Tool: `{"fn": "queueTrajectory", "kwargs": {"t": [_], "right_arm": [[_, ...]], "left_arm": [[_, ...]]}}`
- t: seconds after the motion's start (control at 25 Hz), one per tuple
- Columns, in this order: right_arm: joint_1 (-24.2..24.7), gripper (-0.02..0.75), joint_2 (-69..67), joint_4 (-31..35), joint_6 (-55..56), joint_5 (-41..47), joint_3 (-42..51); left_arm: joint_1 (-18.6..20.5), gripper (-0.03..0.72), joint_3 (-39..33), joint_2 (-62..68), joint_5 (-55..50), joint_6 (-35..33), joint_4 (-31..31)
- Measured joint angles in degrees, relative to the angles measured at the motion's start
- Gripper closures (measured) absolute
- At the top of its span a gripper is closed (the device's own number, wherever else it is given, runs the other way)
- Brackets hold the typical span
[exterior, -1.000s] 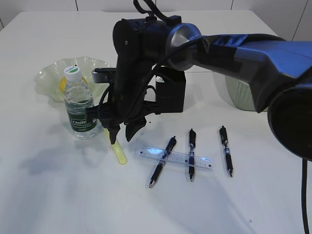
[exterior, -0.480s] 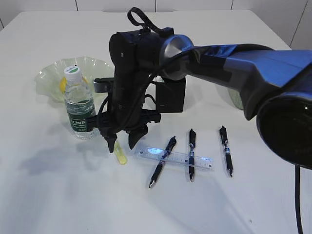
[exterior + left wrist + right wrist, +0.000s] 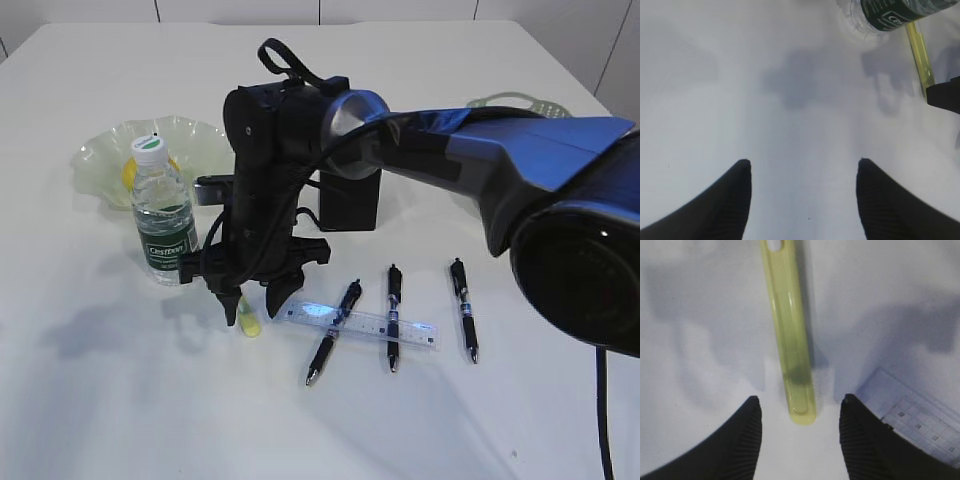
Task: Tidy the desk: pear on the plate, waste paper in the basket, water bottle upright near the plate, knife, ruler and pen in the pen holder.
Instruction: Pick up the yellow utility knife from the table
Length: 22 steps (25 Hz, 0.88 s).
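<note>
Knife [image 3: 790, 345] flat on desk [image 3: 120, 400], end between right gripper [image 3: 799, 412] jaws; jaws spread, not touching.

water bottle [image 3: 162, 222] crowding knife [image 3: 790, 340], ruler [image 3: 362, 325] beside

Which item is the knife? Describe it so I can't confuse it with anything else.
Find the upright water bottle in front of the plate. Just right of its base, under the right hand, lies the knife: a slim, translucent yellow stick, unlike the dark pens and clear ruler.

Yellow knife [image 3: 790, 340] flat beside ruler [image 3: 920, 415]
</note>
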State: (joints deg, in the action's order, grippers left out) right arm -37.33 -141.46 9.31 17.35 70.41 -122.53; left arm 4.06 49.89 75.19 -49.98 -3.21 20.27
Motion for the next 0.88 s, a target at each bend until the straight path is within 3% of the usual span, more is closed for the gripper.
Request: {"fn": "queueTrajectory", "kwargs": {"t": [0.88], "right_arm": [[-1.63,0.360,-0.44,-3.68,1.60,-0.37,0.00]], "left_arm": [[0.00,0.222,0.00,0.00,0.00,0.00,0.00]]}}
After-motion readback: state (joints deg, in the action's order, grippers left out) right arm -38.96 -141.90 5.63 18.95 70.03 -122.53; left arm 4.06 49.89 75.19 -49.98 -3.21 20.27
